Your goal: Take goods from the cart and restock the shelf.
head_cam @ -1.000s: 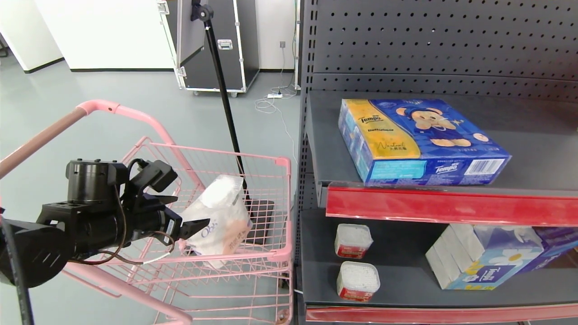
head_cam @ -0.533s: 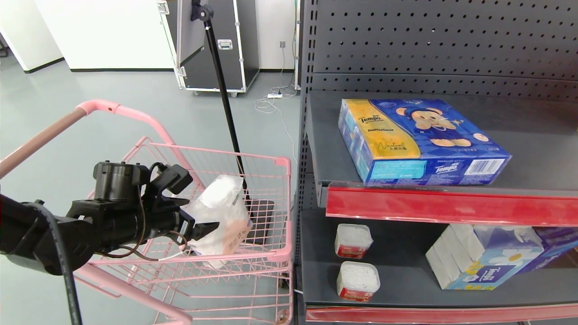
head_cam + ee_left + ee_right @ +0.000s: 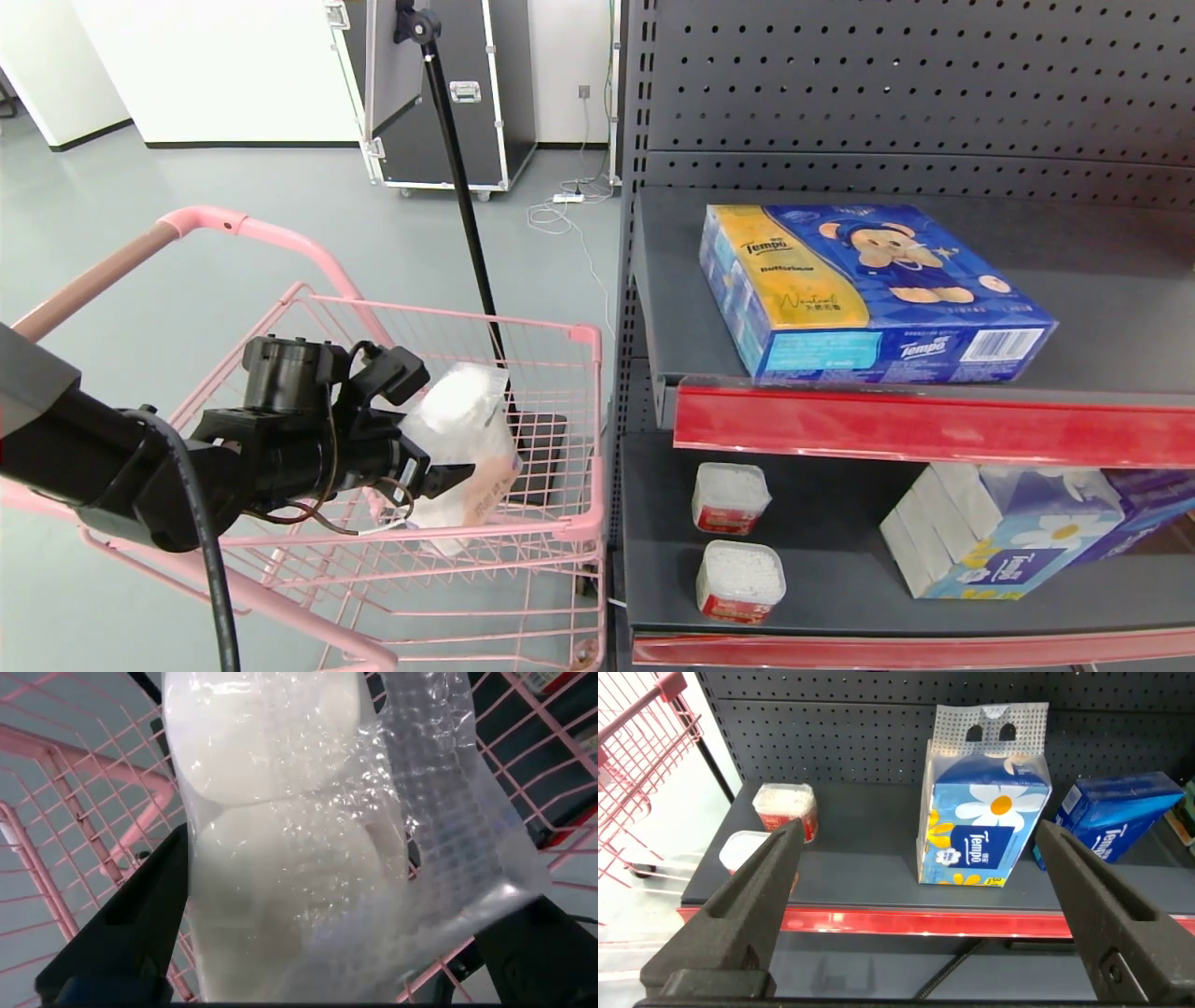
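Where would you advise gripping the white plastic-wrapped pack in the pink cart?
Grip the plastic-wrapped pack across its middle, coming from the handle side: it stands roughly upright in the pink cart, and the open left hand has a finger either side. Avoid the loose film flap.

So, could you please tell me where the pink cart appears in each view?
Head view: pink cart left of the shelf, holding the white pack.
Left wrist view: the cart, wires behind the pack.
Right wrist view: the cart, a corner beyond the shelf end.
Shared landmark: white tubs, head and right wrist.
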You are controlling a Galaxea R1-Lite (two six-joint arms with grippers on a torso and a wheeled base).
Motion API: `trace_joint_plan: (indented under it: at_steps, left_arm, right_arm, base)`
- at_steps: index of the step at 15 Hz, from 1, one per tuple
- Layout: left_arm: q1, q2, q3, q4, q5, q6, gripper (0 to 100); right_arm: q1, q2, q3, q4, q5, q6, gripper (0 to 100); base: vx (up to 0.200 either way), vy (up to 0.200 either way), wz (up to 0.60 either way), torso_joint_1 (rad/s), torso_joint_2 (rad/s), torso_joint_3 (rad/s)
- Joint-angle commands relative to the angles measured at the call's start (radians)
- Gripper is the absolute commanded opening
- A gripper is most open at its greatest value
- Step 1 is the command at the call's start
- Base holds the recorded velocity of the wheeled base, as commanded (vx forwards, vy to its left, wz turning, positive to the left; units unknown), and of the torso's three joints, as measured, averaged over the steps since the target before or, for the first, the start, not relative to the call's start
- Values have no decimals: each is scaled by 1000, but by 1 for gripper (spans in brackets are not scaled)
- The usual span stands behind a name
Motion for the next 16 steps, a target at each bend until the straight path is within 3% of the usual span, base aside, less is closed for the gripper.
trace_joint_plan:
  at_steps: [1, 9, 10, 16]
  left_arm:
    - [-5, 16, -2, 2, 1, 6, 100]
    - [-20, 76, -56, 2, 33, 11, 100]
    - [-21, 81, -54, 2, 35, 11, 0]
    - [-24, 90, -36, 10, 36, 11, 0]
  right_arm:
    - [-2, 2, 0, 0, -1, 0, 100]
    - [0, 0, 0, 0, -1, 0, 100]
    - [0, 0, 0, 0, 1, 0, 100]
    - [-2, 2, 0, 0, 1, 0, 100]
  base:
    - [0, 0, 0, 0, 0, 0]
    - [0, 0, 0, 0, 0, 0]
    - [0, 0, 0, 0, 0, 0]
    - [0, 0, 0, 0, 0, 0]
